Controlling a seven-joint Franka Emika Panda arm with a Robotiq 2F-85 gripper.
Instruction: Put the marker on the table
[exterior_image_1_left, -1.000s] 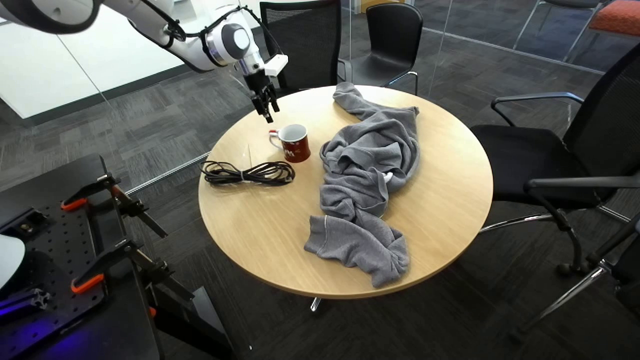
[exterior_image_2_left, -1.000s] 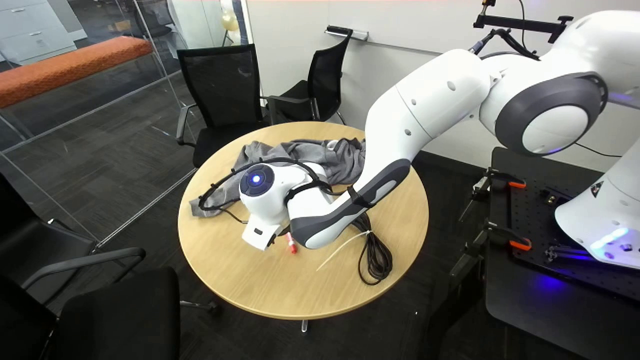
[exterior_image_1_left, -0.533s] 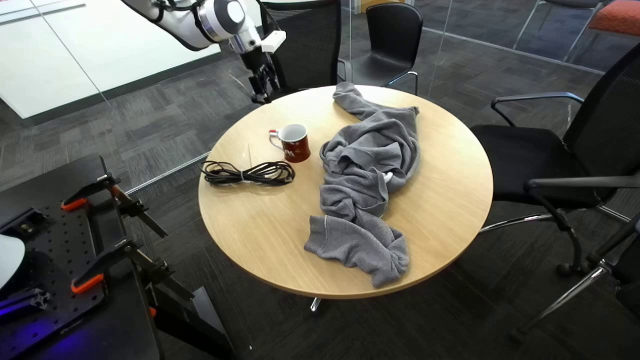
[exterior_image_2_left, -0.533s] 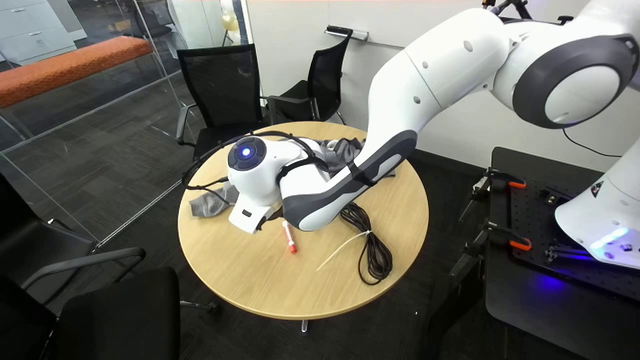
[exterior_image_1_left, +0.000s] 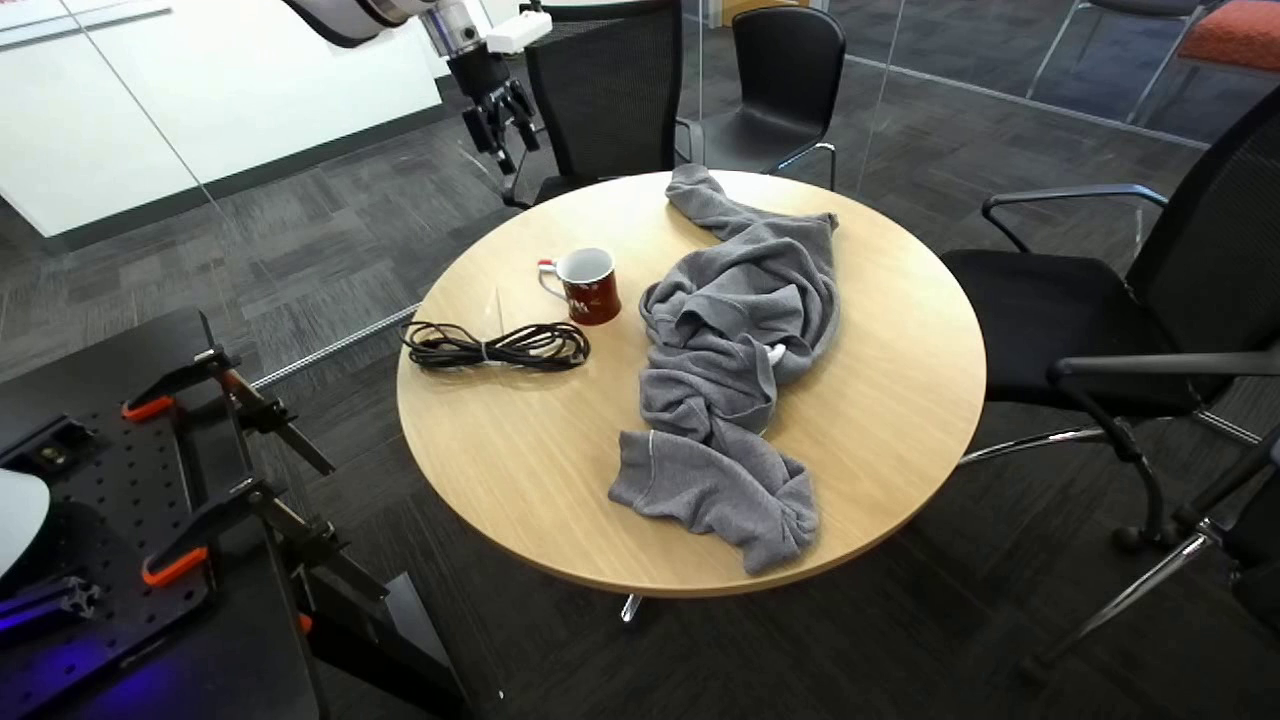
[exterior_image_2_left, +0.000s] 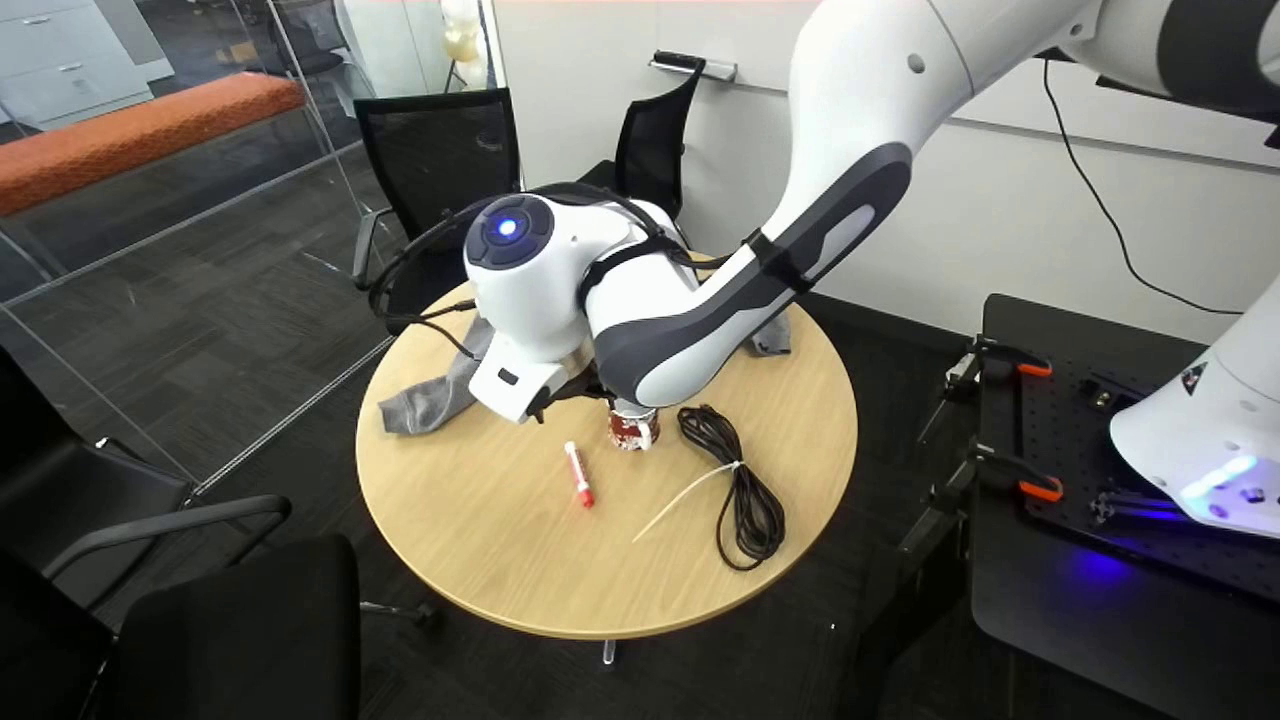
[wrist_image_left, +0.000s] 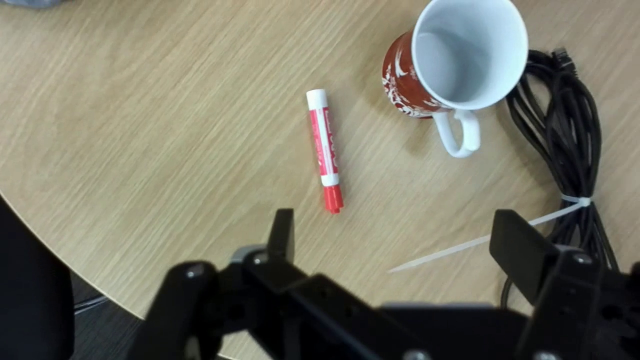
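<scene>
Red-capped marker lies on the wood-look surface in the wrist view, apart from the mug; the end effector, jaws spread, grips nothing. In an exterior view, the marker rests near the coiled cable. In an exterior view, the end effector hangs well above the surface. Placing looks done; best lift steadily away, clear of the mug.

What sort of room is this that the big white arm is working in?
Most likely an office meeting room: black chairs stand around a round table, and an exterior view shows what looks like a whiteboard in the background.
</scene>
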